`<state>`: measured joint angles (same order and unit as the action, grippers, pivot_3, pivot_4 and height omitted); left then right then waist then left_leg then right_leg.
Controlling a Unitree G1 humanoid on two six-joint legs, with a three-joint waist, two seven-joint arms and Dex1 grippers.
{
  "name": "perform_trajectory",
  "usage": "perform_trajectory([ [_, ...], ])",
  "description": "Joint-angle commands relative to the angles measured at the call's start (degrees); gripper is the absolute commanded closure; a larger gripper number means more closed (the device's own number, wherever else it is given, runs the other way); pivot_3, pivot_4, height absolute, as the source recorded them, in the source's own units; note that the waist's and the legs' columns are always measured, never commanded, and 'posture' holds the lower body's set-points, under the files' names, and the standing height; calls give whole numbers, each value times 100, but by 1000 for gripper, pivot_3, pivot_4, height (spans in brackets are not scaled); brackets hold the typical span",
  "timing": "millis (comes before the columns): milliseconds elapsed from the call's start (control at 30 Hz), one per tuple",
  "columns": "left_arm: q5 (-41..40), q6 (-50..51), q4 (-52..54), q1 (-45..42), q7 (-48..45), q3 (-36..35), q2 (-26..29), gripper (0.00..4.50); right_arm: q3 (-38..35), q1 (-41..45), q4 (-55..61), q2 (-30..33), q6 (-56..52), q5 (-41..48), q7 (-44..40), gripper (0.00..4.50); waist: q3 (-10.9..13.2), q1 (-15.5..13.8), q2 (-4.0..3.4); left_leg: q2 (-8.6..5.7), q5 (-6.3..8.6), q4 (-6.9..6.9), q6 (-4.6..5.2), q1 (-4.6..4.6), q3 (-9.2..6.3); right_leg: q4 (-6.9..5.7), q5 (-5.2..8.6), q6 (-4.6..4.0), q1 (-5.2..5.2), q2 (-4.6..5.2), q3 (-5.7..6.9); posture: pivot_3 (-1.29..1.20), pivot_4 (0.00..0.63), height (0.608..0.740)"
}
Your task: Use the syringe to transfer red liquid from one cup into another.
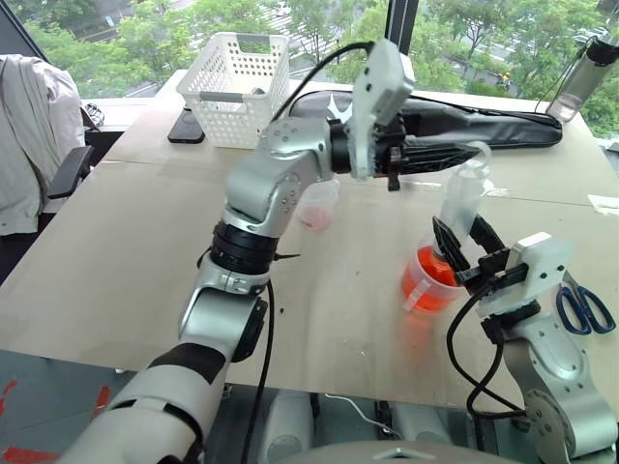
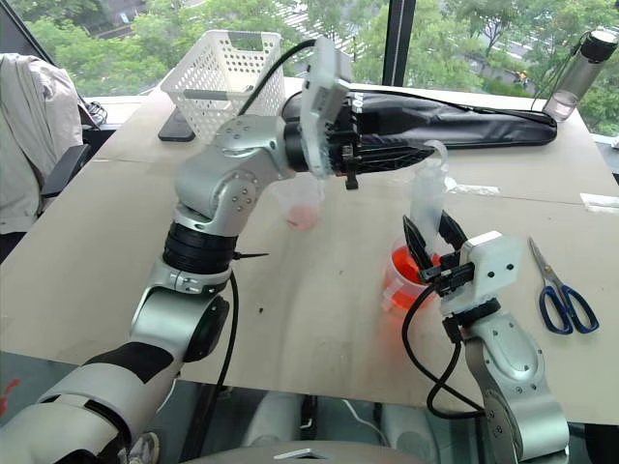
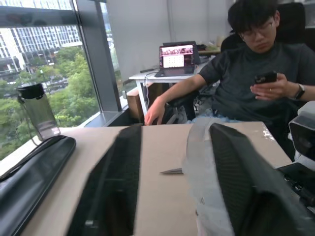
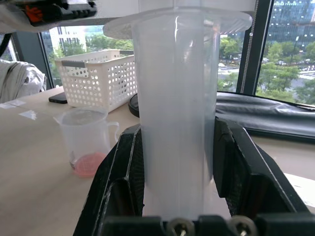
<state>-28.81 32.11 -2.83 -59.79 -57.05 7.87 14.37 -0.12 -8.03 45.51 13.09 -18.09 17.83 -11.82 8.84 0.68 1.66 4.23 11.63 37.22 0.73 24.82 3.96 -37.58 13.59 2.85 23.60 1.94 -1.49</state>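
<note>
The syringe (image 1: pixel 462 198) stands upright, its tip down in the handled cup (image 1: pixel 426 285) that holds the red liquid (image 2: pixel 401 285). My right gripper (image 1: pixel 462 237) is shut on the clear barrel (image 4: pixel 174 123). My left gripper (image 3: pixel 172 130) reaches in from the left at the plunger's ring end (image 1: pixel 479 155). It is open, and the clear ring (image 3: pixel 197 162) lies against the inner side of one finger. The small cup (image 2: pixel 302 205) with a pink base stands farther back, partly behind my left arm; it also shows in the right wrist view (image 4: pixel 88 142).
A white basket (image 1: pixel 237 87), a dark phone (image 1: pixel 186 126) and a long black bag (image 1: pixel 484 121) lie along the table's far side, with a bottle (image 1: pixel 585 77) at the far right. Blue-handled scissors (image 1: pixel 580 304) lie right of my right arm. A person (image 3: pixel 256 64) sits beyond the table.
</note>
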Motion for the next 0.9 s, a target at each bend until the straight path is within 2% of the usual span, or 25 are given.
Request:
perform_trajectory([
  [33,-383,252,366,-15,-13,-300,70,554,-190,96,393,-4,-21,209,54,3042,0,-11,0,0,0,0,0,0,1,0,0,0,0,1,0,0,150,724],
  [67,-522,391,397,2,3,-404,102,0,-218,112,431,-2,-50,265,53,3042,0,-12,0,0,0,0,0,2,-1,1,0,1,0,1,1,0,150,724],
  [300,-897,766,248,128,321,-960,282,0,-497,52,634,-8,-121,802,55,3042,0,-4,0,0,0,0,0,-1,-1,-3,0,1,0,1,1,0,150,724],
  [467,-811,731,82,183,646,-1093,248,0,-854,-77,591,333,-190,1020,-163,3042,0,-14,0,-1,0,2,0,0,1,-1,-1,1,-2,3,0,0,150,724],
  [767,-573,246,-617,-86,1621,-1558,81,0,-1269,54,688,370,-339,2391,-37,3043,0,-6,1,-1,0,0,0,-3,-1,-4,-1,1,-2,1,2,0,150,724],
  [900,-487,28,-1085,-344,2001,-1845,135,0,-1236,151,705,959,-463,2352,-402,3043,1,-13,2,-2,0,1,0,0,1,-1,-2,1,-2,2,0,0,150,724],
])
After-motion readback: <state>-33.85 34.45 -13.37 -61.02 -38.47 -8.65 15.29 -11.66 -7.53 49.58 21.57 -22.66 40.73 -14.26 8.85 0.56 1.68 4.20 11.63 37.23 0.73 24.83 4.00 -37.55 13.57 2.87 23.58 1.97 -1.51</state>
